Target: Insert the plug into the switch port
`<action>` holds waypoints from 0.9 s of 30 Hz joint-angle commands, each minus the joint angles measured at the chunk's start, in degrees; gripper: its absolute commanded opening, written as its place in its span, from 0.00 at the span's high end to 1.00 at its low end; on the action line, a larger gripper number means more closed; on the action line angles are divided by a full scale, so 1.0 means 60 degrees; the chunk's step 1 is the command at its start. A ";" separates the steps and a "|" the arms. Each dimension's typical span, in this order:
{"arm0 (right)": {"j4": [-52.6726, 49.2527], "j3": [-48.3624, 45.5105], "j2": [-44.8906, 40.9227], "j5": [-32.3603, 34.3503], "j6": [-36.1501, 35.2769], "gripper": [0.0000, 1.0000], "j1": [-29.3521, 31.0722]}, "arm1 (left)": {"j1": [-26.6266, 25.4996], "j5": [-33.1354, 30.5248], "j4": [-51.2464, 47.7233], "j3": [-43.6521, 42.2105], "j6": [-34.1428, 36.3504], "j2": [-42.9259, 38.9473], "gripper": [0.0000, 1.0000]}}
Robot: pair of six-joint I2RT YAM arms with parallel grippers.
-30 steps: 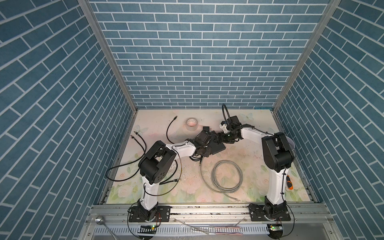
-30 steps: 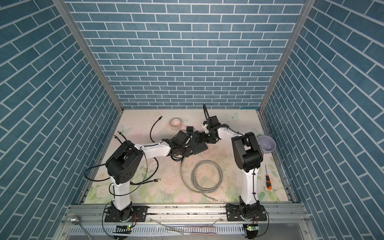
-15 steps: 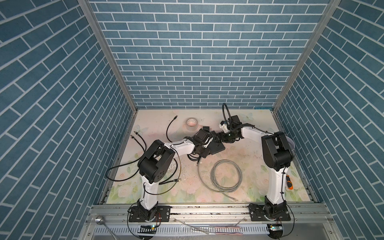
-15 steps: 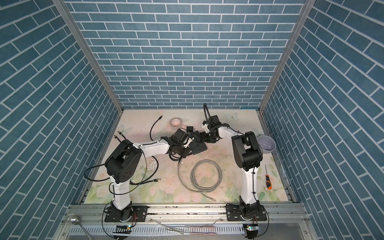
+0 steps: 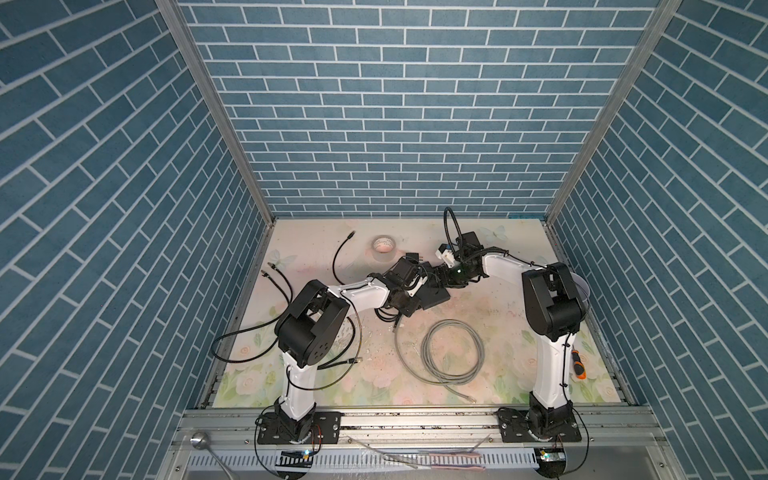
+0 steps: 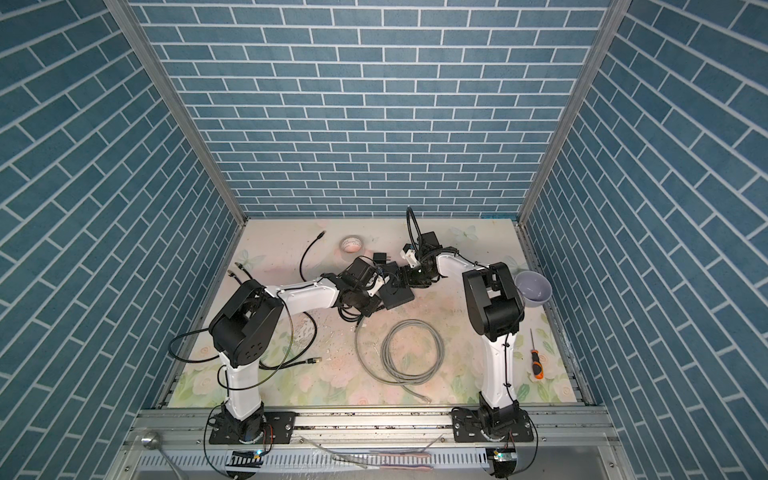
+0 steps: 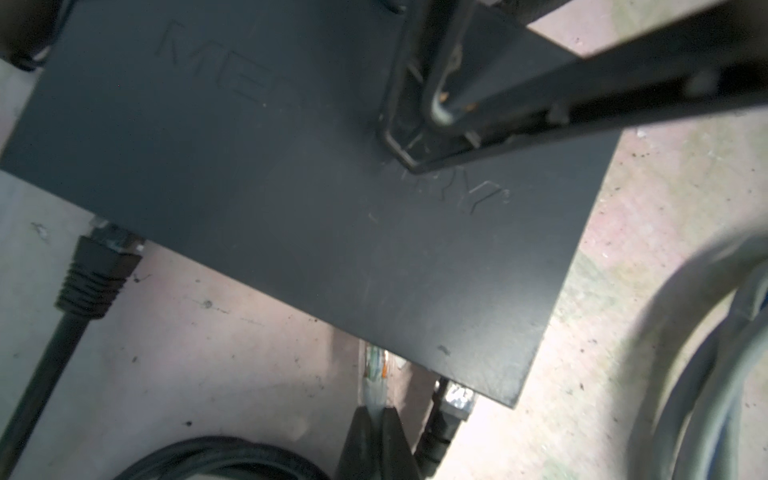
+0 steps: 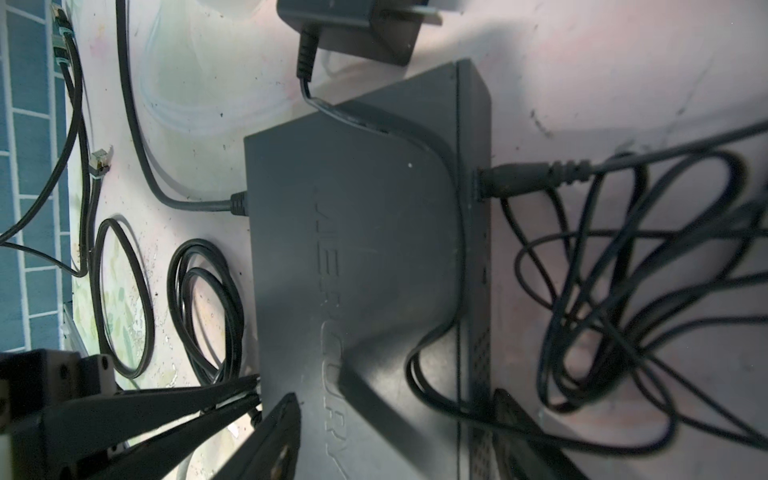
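Tape roll (image 5: 383, 245), bowl (image 6: 533, 288), screwdriver (image 5: 578, 368) lie well apart.

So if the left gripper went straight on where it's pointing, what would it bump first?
Probably the switch. The left gripper is shut on the plug, whose tip looks to sit right at the switch's edge, so that edge comes first.

The plug (image 7: 375, 374) tip hides under the switch (image 7: 291, 216) edge, so the port is out of sight. The left gripper (image 7: 376, 413) runs off the frame, the grey cable (image 7: 706, 353) is clear enough, but in both top views the plug is too small to make out.
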 commanded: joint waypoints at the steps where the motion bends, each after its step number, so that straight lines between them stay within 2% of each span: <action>1: -0.0714 0.0177 0.0509 -0.0250 -0.0386 0.29 0.0081 | 0.0041 0.0181 -0.0323 0.0120 0.0545 -0.0221 1.00; 7: -0.0680 0.0225 0.0642 -0.0344 -0.0442 0.29 0.0092 | 0.0019 0.0196 -0.0314 0.0082 0.1083 -0.0275 1.00; 13: -0.0623 0.0265 0.0771 -0.0206 -0.0312 0.30 0.0092 | 0.0018 -0.0376 -0.1026 0.0235 0.1549 -0.0511 1.00; 22: -0.0433 0.0184 0.0734 -0.0198 -0.0122 0.31 0.0107 | 0.0012 -0.0307 -0.1579 0.0402 0.1856 -0.0453 1.00; 27: -0.0329 0.0174 0.0747 -0.0386 -0.0062 0.31 0.0136 | 0.0012 -0.0102 -0.1212 0.0317 0.1937 -0.0417 1.00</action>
